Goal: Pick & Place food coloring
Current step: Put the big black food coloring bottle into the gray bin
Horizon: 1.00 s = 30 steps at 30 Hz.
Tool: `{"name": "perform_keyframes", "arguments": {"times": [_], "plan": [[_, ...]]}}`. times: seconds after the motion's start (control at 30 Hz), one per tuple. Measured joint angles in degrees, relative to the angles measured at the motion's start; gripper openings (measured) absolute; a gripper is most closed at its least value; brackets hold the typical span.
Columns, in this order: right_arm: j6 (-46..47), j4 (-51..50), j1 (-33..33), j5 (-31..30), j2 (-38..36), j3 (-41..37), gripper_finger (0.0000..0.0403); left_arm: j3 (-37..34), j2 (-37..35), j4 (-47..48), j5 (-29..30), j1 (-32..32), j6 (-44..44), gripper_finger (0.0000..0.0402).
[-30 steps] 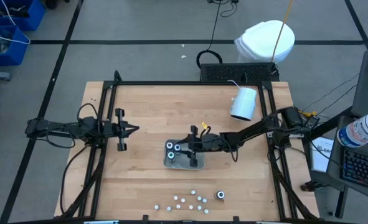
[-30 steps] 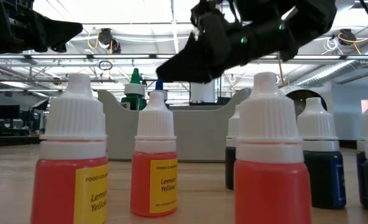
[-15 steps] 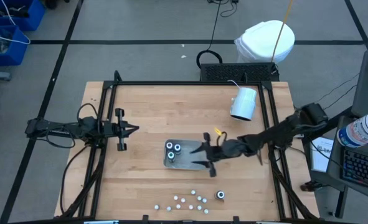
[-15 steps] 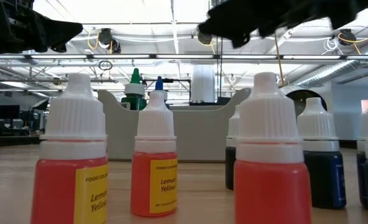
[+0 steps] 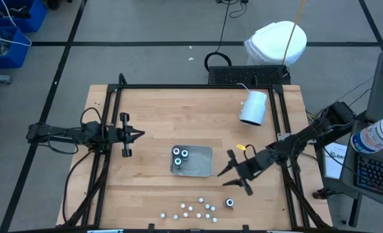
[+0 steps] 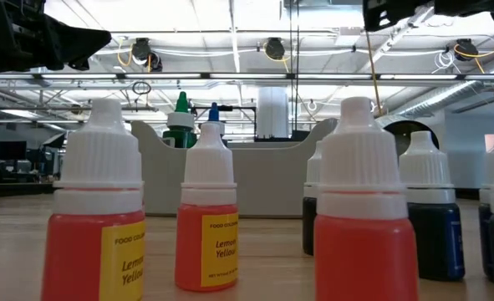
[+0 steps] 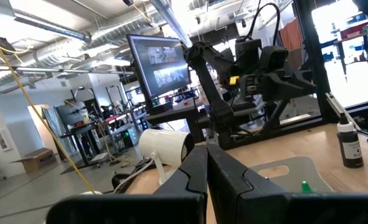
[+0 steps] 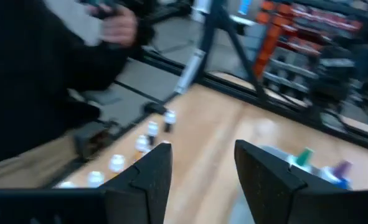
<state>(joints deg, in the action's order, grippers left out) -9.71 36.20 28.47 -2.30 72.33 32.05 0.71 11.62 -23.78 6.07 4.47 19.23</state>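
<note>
Right gripper (image 5: 232, 178) hangs with fingers apart and empty between the tray (image 5: 201, 155) and the food coloring bottles (image 5: 194, 210) clustered at the tabletop (image 5: 159, 116) front edge; left gripper (image 5: 138, 134) is parked far left, fingers closed on nothing. Bottles are tiny droppers, white conical caps, red/yellow/dark liquid, yellow labels (a few already upright in the tray). Likely light, rigid, tippy; I'd take one across the cap or neck from above.

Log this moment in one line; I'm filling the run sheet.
right gripper: open, empty, between tray and loose bottles | left gripper: shut, parked | tray: three bottles
</note>
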Motion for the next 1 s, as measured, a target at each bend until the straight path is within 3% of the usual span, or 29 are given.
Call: {"name": "perform_keyframes", "arguments": {"times": [0.2, 0.33, 0.63, 1.0], "plan": [[0.37, 1.57, 0.59, 10.11, -0.08, -1.05, 0.0158, 0.0, 0.0, -0.03, 0.0, 0.0, 0.17, 0.001], [1.48, 3.68, 0.59, 12.83, 1.0, -1.05, 0.0161, 0.0, 0.0, -0.05, 0.0, 0.02, 0.14, 0.001], [-0.97, 5.23, 1.17, 12.87, 2.44, -1.05, 0.0181, 0.0, 0.0, -0.03, 0.02, 0.02, 0.1, 0.001], [1.89, 5.62, 2.16, 12.89, 2.82, -1.03, 0.0254, 0.0, 0.0, -0.03, 0.0, 0.02, 0.08, 0.001]]}}
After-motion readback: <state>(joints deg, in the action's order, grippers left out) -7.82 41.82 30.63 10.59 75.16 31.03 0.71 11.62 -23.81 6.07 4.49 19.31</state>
